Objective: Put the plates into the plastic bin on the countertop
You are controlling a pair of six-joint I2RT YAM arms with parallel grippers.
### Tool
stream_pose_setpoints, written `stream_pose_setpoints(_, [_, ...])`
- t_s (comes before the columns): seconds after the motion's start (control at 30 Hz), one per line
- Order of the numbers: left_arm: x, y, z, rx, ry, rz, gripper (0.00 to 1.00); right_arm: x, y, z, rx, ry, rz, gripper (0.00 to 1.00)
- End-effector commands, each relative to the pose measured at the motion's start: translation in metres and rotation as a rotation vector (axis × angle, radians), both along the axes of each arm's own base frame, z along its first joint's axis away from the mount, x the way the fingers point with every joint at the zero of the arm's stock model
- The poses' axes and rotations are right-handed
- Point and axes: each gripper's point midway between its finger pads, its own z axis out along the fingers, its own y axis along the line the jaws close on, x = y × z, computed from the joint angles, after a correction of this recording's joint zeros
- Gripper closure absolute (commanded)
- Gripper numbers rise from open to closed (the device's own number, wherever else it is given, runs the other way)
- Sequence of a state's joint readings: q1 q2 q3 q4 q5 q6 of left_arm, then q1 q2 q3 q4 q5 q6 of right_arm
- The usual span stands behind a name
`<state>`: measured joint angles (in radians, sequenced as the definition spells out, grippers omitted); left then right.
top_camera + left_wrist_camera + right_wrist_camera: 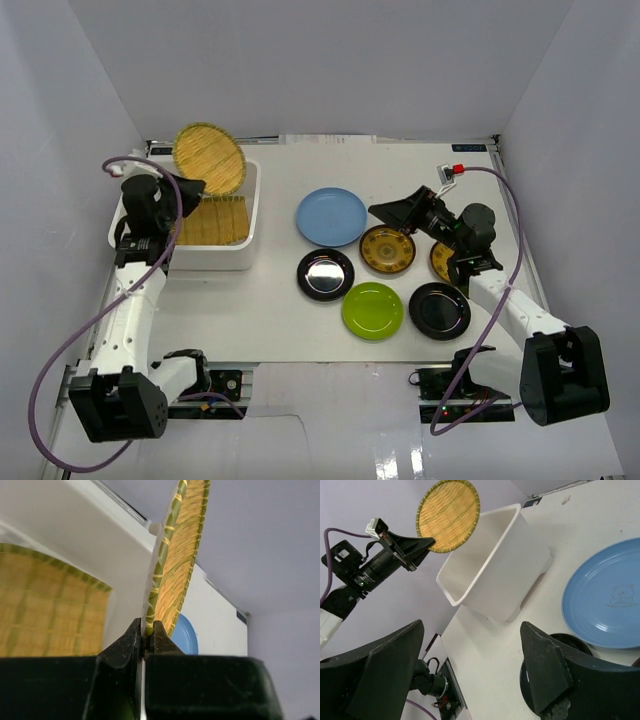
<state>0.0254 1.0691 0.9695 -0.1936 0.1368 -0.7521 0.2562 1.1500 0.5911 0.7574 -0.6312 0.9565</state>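
Your L jaws clenched on bamboo plate point(209, 157) rim, edge-up, prob. to slot into bin point(215, 256); R jaws released, empty.

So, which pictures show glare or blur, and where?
Top view: bright glare on the black plate beside the blue plate. Left wrist view: the held woven plate is sharp, the lower woven plate blurred. Right wrist view: the blue plate is sharp.

My left gripper point(146, 628) is raised, jaws pinched on the woven plate point(210, 157); my right gripper point(471, 626) reaches forward-left, jaws wide apart.
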Motion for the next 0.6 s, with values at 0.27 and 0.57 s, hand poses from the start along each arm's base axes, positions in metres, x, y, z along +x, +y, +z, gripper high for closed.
stream_pose_setpoints(0.27, [-0.017,0.083,-0.079,-0.088,0.232,0.276,1.0,0.018,-0.003,-0.052,-0.252,0.006,-0.1,0.17])
stream_pose_setpoints(0.57, [-0.018,0.094,-0.121,-0.023,0.325,0.301,0.65,0.107,-0.018,-0.102,-0.575,0.08,-0.241,0.55])
